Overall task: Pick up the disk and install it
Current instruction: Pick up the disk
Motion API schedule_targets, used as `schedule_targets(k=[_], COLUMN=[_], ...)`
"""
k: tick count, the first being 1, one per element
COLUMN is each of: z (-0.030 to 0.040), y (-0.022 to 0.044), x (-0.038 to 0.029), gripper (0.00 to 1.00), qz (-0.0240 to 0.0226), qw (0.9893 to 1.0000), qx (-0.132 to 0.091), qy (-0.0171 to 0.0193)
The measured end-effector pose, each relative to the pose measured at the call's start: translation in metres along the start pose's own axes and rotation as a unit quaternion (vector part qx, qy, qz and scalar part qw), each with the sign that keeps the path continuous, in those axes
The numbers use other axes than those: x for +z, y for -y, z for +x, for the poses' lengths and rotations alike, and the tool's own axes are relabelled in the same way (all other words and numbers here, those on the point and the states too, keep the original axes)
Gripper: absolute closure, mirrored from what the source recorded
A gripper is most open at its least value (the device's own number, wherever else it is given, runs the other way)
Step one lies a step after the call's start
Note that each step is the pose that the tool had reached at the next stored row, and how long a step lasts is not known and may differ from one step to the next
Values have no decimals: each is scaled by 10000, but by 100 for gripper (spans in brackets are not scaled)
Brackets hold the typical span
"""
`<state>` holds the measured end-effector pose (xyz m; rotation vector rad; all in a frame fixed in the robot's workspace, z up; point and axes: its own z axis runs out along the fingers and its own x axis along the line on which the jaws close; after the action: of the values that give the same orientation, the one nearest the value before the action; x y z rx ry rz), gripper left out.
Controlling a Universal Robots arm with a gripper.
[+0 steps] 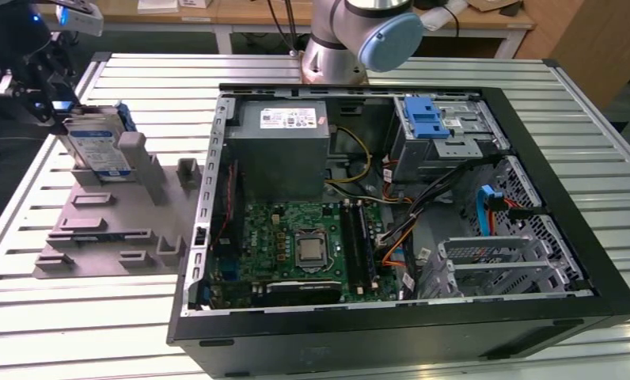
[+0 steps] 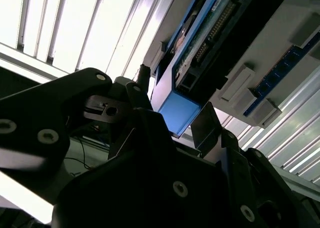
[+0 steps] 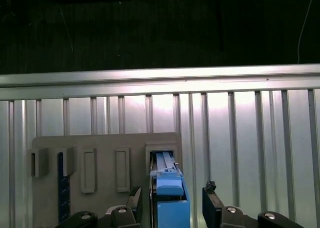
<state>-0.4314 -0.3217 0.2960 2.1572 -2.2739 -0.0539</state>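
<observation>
The black two-finger pincer (image 3: 173, 198) stands wide. Its fingers (image 3: 213, 202) straddle the disk (image 3: 169, 210), a flat silver metal hard drive in a blue plastic bracket, and are not closed on it. The disk stands on edge in a slot of the grey plastic holder (image 1: 115, 214) on the slatted metal tabletop (image 1: 83, 317), beside the open black computer case (image 1: 400, 348). The disk is judged rigid, dense and shock-sensitive. Grip squarely across both flat faces, as smooth metal may slip.

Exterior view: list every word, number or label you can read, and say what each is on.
The disk: white-and-blue label, print too small to read.
White sticker on the power-supply box: print too small to read.
Motherboard: markings too small to read.
No text here is legible.
</observation>
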Motion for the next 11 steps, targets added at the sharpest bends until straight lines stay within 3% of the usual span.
schedule_targets(k=[7, 8, 11], z=[1, 1, 1], y=[1, 1, 1], x=[20, 21, 23], gripper=[42, 49, 49], qz=[2, 2, 2], qw=[10000, 10000, 10000], qx=[0, -1, 0], qy=[0, 0, 0])
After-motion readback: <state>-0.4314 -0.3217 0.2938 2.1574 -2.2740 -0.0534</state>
